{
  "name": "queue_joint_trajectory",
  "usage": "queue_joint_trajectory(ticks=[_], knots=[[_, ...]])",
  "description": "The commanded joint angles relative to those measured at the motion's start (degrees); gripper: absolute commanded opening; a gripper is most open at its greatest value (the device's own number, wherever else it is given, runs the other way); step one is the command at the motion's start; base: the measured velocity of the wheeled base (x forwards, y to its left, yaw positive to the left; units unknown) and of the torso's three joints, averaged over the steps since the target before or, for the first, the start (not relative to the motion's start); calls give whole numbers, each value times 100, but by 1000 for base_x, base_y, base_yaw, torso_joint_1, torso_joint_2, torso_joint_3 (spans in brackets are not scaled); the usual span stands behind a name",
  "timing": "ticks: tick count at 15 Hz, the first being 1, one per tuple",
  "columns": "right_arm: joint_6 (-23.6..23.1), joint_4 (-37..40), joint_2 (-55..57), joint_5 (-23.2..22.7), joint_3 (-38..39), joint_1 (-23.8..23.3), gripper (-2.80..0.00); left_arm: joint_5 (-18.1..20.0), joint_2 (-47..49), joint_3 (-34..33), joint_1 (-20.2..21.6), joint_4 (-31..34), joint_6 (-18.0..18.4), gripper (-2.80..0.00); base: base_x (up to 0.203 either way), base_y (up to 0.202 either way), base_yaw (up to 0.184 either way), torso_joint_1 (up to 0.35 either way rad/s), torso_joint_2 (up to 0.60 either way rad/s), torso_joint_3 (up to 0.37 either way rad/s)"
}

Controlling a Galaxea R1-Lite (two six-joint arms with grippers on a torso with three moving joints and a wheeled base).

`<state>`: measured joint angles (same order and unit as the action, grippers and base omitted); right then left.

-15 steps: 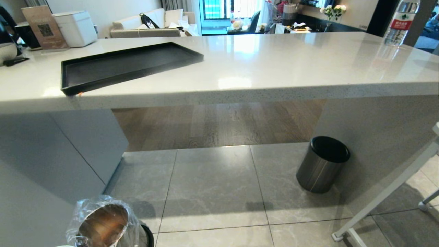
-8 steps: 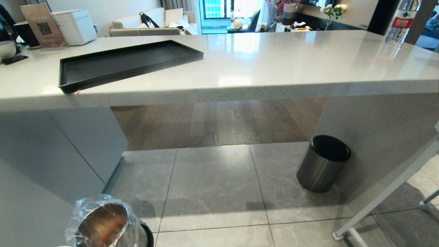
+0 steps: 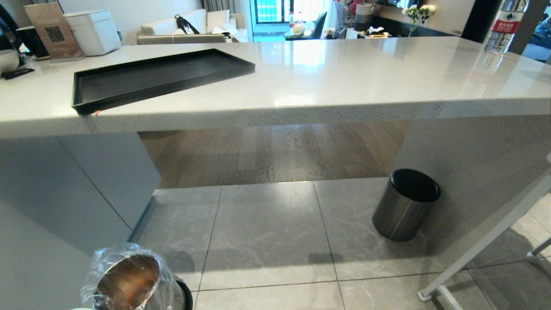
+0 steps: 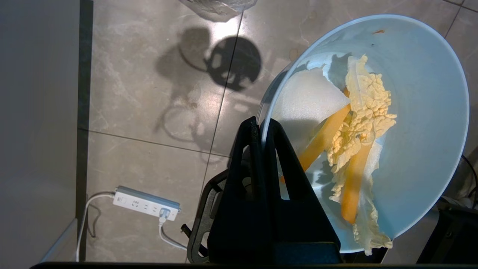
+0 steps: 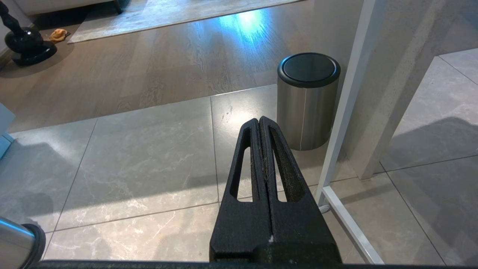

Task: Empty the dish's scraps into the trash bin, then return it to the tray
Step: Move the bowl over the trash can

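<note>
From my head camera: the black tray (image 3: 159, 77) lies bare at the worktop's (image 3: 344, 82) near-left edge, one corner right at the lip. Down on the floor (image 3: 267, 232), at the picture's lower left, the trash bin (image 3: 129, 280) stands with its crinkled plastic liner and coppery inside showing. A dark steel cylinder (image 3: 404, 206) with a black top stands on the floor under the worktop's right end. Neither of my arms shows here.

Left wrist: my left claw (image 4: 261, 130) is clenched on the rim of the pale-blue dish (image 4: 422, 123), tilted over the floor tiles. The scraps (image 4: 358, 142), yellow leafy bits, white pieces and orange strips, are inside the dish. A white power strip (image 4: 145, 201) lies on the floor below.

Right wrist: my right claw (image 5: 259, 127) is clenched on nothing, fingers pressed together, hanging over the tiles near that steel cylinder (image 5: 308, 101) and a white frame leg (image 5: 347, 97)
</note>
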<state>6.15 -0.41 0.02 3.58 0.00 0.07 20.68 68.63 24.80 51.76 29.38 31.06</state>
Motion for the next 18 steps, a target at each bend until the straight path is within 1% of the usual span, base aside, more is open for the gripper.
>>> queue_joint_trajectory(ticks=[1, 16, 18], knots=[[6, -2, -2, 2, 0, 1, -280, 6, 1, -31, 1, 16, 22, -280, 0, 0, 0, 0, 0, 0], [0, -2, -2, 2, 0, 1, -280, 15, 19, -80, 3, 9, 14, -280, 0, 0, 0, 0, 0, 0], [0, -2, -2, 2, 0, 1, -280, 23, 1, -71, 3, 6, 23, -280, 3, -7, 116, 3, 2, 2]])
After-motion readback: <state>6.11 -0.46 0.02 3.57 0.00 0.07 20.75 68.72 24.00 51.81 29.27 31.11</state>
